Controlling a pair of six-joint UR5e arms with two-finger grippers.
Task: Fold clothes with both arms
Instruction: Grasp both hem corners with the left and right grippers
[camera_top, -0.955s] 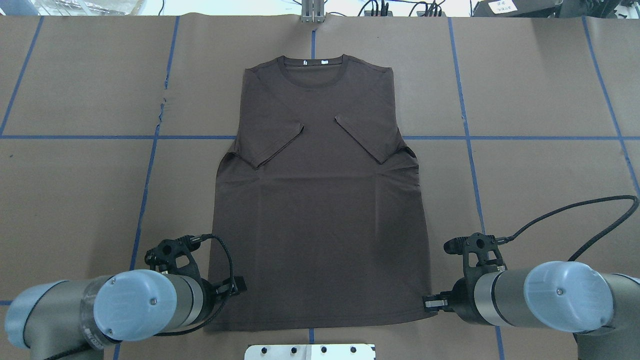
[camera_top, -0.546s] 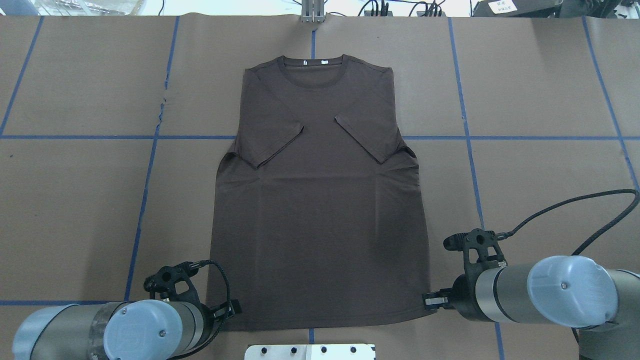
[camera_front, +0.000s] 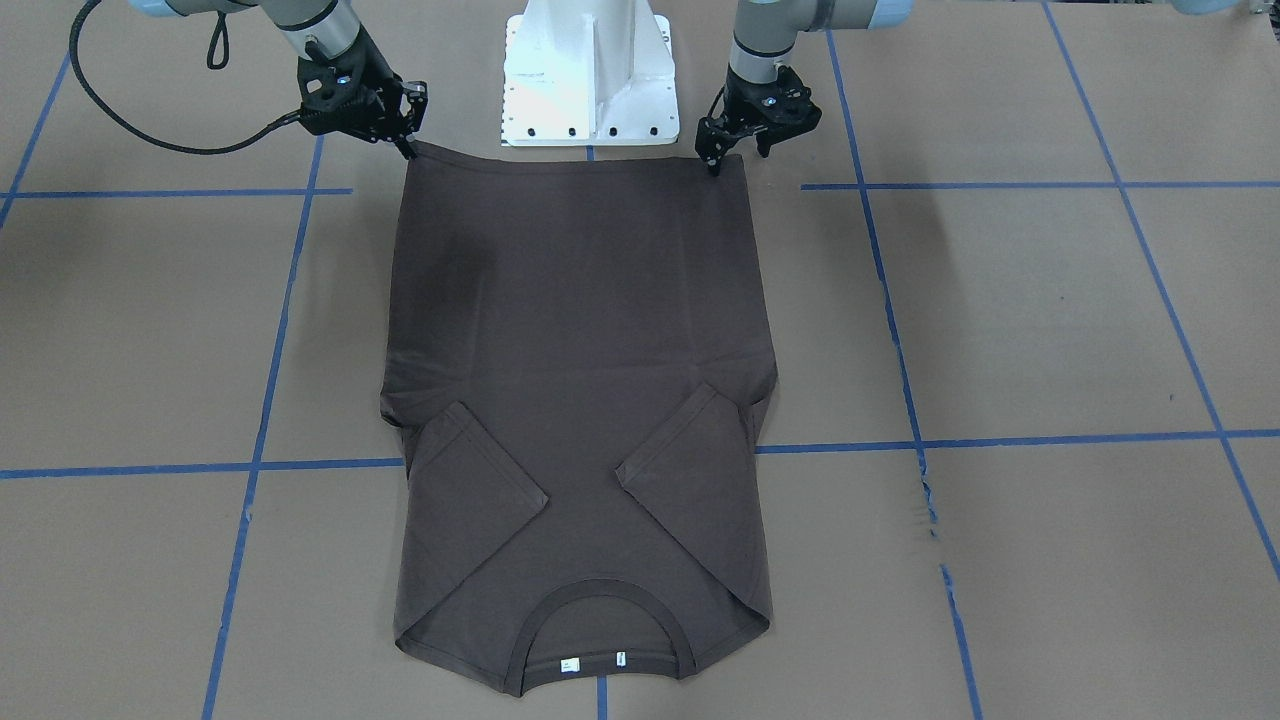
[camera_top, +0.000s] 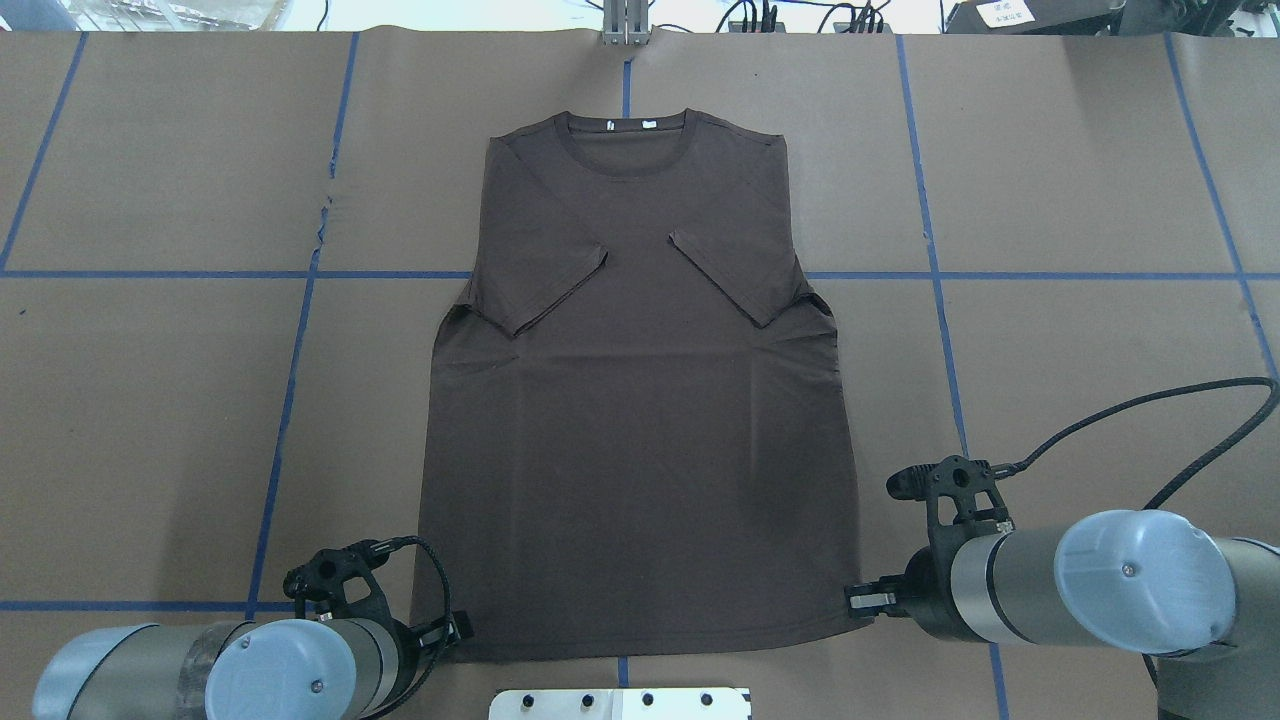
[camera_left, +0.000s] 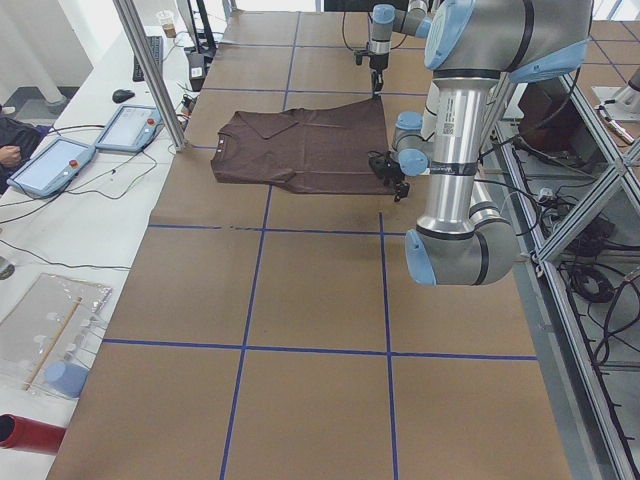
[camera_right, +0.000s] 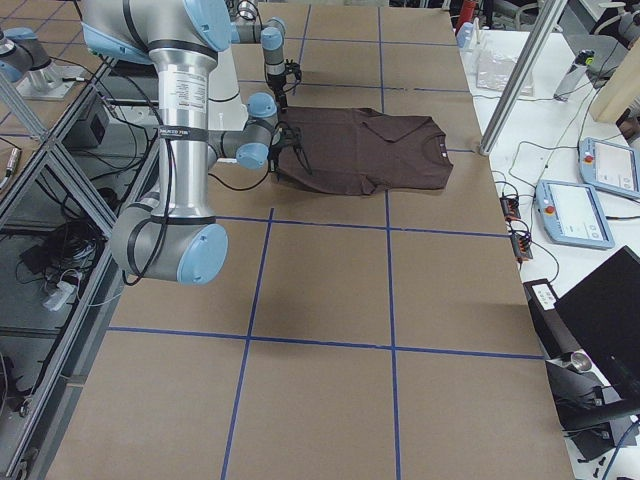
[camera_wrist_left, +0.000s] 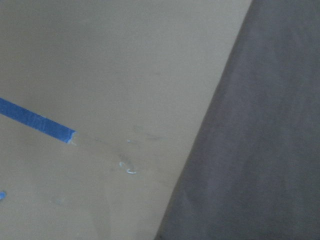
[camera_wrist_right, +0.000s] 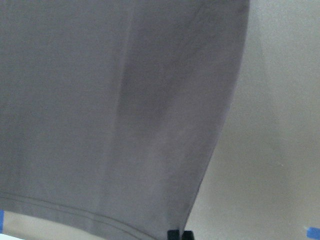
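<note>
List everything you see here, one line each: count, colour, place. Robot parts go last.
T-shirt: one, dark brown, flat at table centre, sleeves folded inward, collar away from the robot.
Neck tags: two, white, inside the collar.
Paper table cover: brown, over the whole table.
Tape lines: several, blue, a grid across the paper.
Control tablets: two, pale blue-grey, on the white side bench beyond the collar end.
Pedestal base: one, white, at the table edge by the hem.
Arms: two, grey-silver with light blue caps, either side of the hem.
Left gripper: black, at one hem corner.
Right gripper: black, at the other hem corner.
</note>
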